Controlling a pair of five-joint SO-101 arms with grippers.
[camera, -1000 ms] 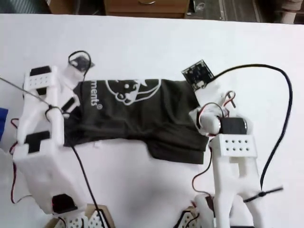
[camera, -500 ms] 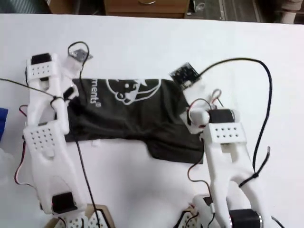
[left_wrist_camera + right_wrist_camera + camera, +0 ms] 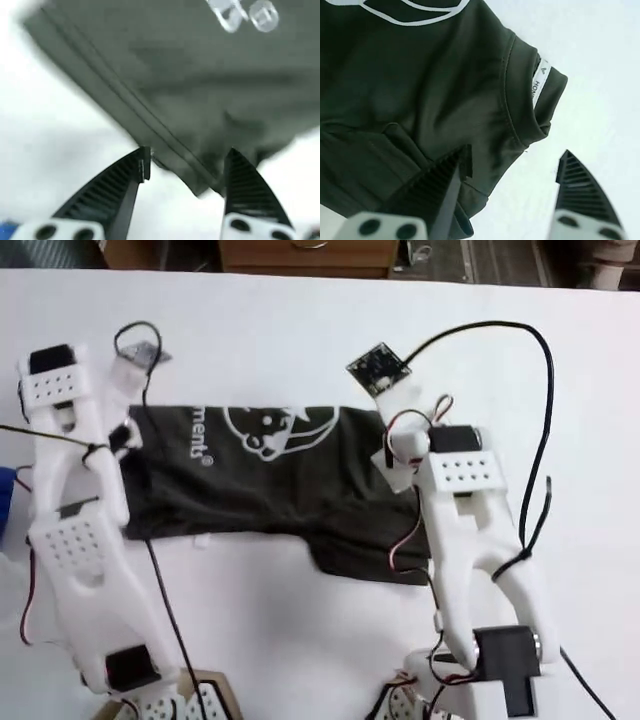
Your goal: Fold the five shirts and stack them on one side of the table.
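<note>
1. Wooden furniture stands beyond the white tabletop.
2. A dark shirt with white print lies partly folded mid-tabletop, between the arms.
3. The left pincer and right pincer gape open over opposite shirt edges.

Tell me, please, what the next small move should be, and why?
Probably lower and close both: the left end effector hangs open over a hem corner of the dark shirt, the right end effector open at its collar edge, neither gripping cloth.
</note>
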